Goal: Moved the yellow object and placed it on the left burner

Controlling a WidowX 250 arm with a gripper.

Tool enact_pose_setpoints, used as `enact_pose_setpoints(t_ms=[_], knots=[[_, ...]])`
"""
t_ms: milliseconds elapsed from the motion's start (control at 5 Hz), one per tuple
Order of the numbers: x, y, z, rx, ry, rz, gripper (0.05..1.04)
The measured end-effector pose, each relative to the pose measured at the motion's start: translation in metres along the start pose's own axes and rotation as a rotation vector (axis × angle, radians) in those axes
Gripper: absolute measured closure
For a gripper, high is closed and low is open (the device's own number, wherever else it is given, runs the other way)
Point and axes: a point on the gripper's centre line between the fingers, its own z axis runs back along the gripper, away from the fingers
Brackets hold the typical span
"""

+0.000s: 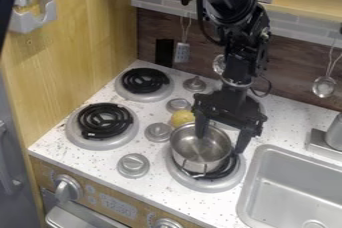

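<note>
The gripper (220,143) stands open over the metal pot, its left finger above the inside of the pot and its right finger by the pot's right rim. Whether it touches the pot, I cannot tell. A round yellow object (182,117) lies on the white stovetop just behind and left of the pot, away from the fingers. On the left side are two black-coiled burners, the front left burner (103,126) and the back left burner (145,84), both bare.
The silver pot (200,148) sits on the front right burner (212,184). Several grey knobs, one of them a middle knob (158,132), stand up between the burners. A sink (294,187) lies to the right, and a wooden wall (67,57) borders the stove's left side.
</note>
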Motion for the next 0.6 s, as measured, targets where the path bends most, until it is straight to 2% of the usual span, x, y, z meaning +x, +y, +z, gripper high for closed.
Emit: enact_pose_setpoints(t_ms=[200,400,600], knots=[[-0.008,-0.001,-0.013,0.001,0.042,-0.002,0.084],[-0.010,-0.004,-0.015,-0.058,0.058,-0.013,0.084],[0.011,0.018,-0.007,-0.189,0.029,0.018,0.084]])
